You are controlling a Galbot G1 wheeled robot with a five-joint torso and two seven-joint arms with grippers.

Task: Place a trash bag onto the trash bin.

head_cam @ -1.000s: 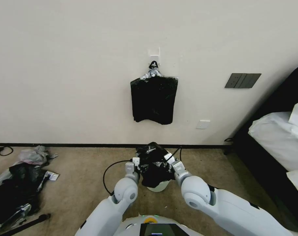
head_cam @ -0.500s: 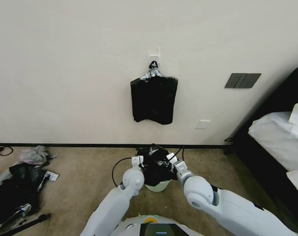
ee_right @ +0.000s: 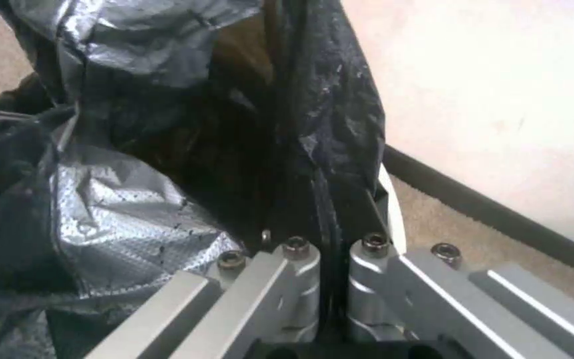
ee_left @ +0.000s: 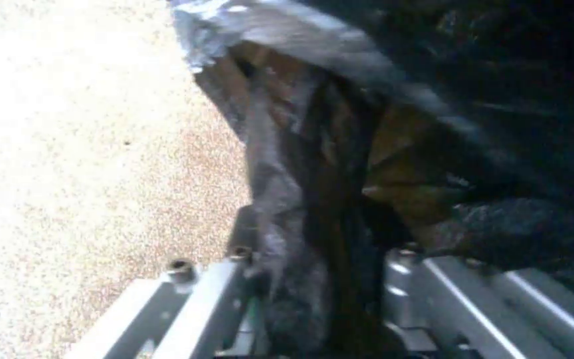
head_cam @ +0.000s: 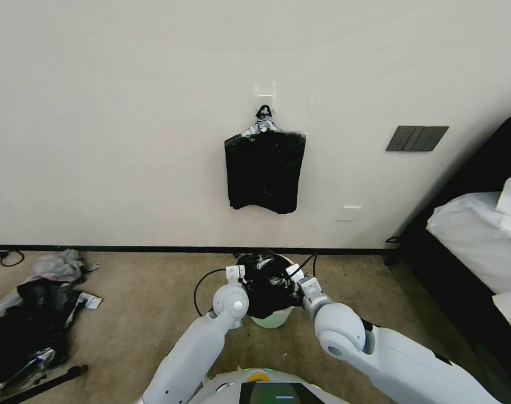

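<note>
Right gripper clamped and left gripper [head_cam: 240, 279] closing on trash bag [head_cam: 268, 287] over trash bin [head_cam: 272, 320]; thin film likely to tear or slip off rim if overstretched.

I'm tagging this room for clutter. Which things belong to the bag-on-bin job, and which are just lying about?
In the job:
trash bag, draped over the bin
trash bin
left gripper, closing on the bag
right gripper, shut on the bag

Lying about:
bundle of bags hung on the wall
heap of plastic scraps on the carpet
bed
</note>
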